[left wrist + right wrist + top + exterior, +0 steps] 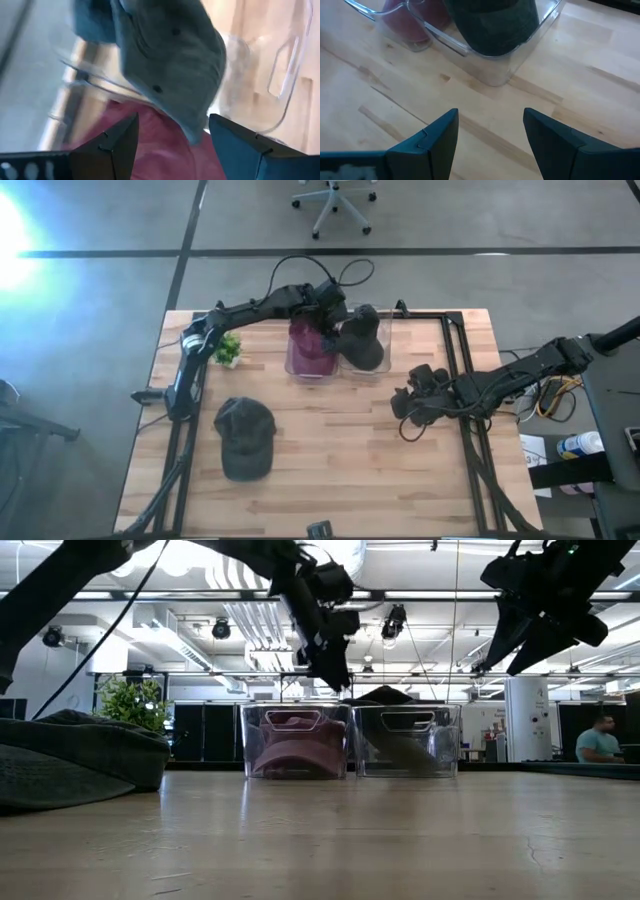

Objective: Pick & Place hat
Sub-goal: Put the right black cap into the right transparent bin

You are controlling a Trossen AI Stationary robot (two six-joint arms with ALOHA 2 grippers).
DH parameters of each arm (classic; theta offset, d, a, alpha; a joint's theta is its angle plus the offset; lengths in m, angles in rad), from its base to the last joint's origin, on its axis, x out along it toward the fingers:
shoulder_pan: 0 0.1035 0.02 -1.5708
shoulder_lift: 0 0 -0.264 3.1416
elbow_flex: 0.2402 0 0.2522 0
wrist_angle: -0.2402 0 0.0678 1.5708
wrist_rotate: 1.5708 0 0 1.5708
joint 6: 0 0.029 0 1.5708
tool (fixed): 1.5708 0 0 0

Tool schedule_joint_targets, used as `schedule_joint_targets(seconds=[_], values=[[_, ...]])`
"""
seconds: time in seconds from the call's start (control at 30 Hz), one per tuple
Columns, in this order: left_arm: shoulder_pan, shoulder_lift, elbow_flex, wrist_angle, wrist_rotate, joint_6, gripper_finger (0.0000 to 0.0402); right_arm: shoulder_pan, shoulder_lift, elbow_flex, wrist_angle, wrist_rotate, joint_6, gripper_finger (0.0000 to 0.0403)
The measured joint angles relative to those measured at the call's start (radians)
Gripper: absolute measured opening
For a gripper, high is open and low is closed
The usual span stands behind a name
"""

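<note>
Two clear bins stand side by side at the table's far middle. A maroon hat (pixel 308 342) lies in the left bin (pixel 262 740). A dark grey hat (pixel 362 340) sits in the right bin (pixel 440 740), its crown (pixel 385 695) above the rim and one edge (pixel 190 125) hanging over the wall between the bins. My left gripper (pixel 172 125) hovers open just above that hat and the bins, touching nothing. A third dark cap (pixel 245 438) lies flat on the table at the near left. My right gripper (pixel 490 117) is open above bare wood, to the right of the bins.
A small potted plant (pixel 228 350) stands left of the bins. Black frame rails run along the table's left and right sides (pixel 462 380). Bare wood lies between the cap on the table and my right gripper (pixel 405 415). A person (pixel 598 740) sits far off in the room.
</note>
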State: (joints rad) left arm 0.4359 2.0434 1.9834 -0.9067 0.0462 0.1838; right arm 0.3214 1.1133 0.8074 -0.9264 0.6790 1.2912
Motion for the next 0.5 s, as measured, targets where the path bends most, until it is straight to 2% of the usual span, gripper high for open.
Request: schedule_joint_targets(seconds=[0.17, 0.27, 0.4, 0.5], values=[[0.023, 0.002, -0.079, 0.086, 0.142, -0.052, 0.0234, 0.001, 0.000, 0.000, 0.001, 0.002, -0.009, 0.0219], [0.025, 0.002, -0.120, 0.172, 0.183, -0.037, 0.0234, 0.001, 0.000, -0.002, 0.001, 0.002, -0.012, 0.0219], [0.025, 0.002, -0.172, 0.305, 0.185, 0.094, 0.0225, 0.001, 0.000, -0.005, 0.000, 0.002, -0.012, 0.0219], [0.025, 0.002, -0.199, 0.426, 0.184, 0.235, 0.0200, 0.001, 0.000, -0.006, 0.001, 0.002, -0.012, 0.0219]])
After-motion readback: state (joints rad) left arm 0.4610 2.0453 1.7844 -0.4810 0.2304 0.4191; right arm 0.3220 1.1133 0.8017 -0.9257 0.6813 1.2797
